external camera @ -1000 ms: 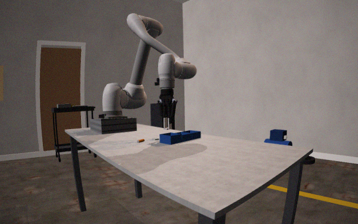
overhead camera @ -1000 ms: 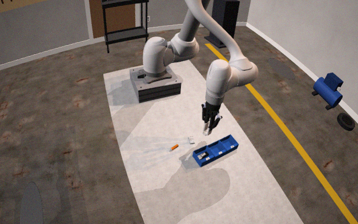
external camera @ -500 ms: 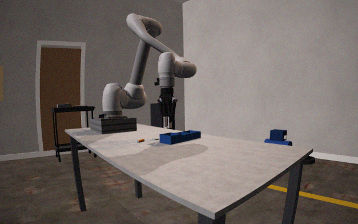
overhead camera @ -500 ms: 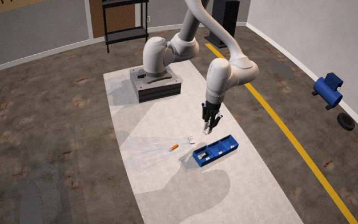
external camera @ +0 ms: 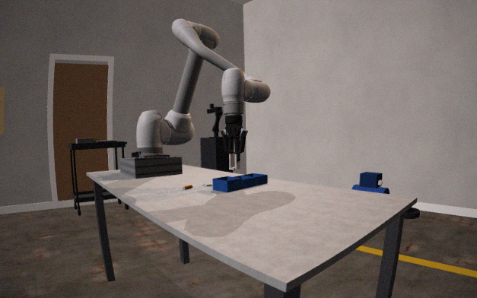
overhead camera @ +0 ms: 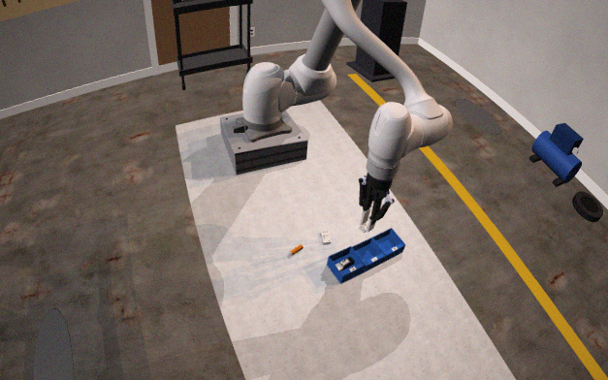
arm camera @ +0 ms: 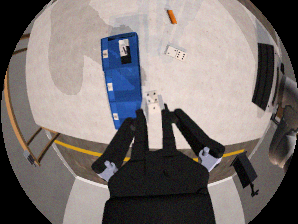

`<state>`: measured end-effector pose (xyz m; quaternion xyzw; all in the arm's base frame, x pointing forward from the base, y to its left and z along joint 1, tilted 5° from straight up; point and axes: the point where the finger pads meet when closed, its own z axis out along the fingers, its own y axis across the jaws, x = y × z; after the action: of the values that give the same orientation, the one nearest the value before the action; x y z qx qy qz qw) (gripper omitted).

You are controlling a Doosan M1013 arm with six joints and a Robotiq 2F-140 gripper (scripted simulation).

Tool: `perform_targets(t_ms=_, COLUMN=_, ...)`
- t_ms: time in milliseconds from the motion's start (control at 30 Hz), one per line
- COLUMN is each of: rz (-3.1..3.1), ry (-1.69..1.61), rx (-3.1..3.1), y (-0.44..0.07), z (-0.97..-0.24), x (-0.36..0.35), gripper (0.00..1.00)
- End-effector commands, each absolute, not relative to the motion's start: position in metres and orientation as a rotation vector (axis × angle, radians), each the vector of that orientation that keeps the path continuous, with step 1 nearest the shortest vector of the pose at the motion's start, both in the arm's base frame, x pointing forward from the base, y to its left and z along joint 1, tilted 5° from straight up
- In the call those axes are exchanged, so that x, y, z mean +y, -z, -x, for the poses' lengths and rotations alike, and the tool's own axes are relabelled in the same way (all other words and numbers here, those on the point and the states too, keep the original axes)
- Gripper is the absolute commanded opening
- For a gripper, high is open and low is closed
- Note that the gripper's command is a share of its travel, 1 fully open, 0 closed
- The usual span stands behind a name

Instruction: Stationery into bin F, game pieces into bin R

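Piece (overhead camera: 365, 227) (external camera: 233, 168) (arm camera: 152, 97): pinched in your nearly closed gripper (overhead camera: 367, 224) (external camera: 234, 161) (arm camera: 153, 101)
Bins (overhead camera: 365, 270) (external camera: 227, 185) (arm camera: 121, 69): carry it right, above R, then release
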<state>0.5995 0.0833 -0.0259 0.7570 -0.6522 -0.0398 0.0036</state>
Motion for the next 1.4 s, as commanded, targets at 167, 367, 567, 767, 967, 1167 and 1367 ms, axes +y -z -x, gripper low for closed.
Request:
perform_targets(t_ms=167, rz=-2.207, ry=0.123, rx=-2.213, y=0.027, z=-0.637, x=0.114, gripper=0.13)
perform_targets(t_ms=367, rz=-2.207, ry=0.123, rx=-2.213, y=0.028, z=-0.664, x=0.135, gripper=0.13)
perform_targets(t_ms=567, rz=-2.207, ry=0.123, rx=-2.213, y=0.028, z=-0.665, x=0.136, gripper=0.13)
perform_targets(t_ms=767, rz=-2.207, ry=0.123, rx=-2.213, y=0.028, z=-0.663, x=0.135, gripper=0.13)
perform_targets(t_ms=967, rz=-2.207, ry=0.123, rx=-2.213, y=0.034, z=-0.662, x=0.135, gripper=0.13)
perform_targets(t_ms=1167, rz=-2.207, ry=0.123, rx=-2.213, y=0.042, z=-0.662, x=0.135, gripper=0.13)
perform_targets(t_ms=1367, rz=-2.207, ry=0.123, rx=-2.213, y=0.054, z=-0.661, x=0.136, gripper=0.13)
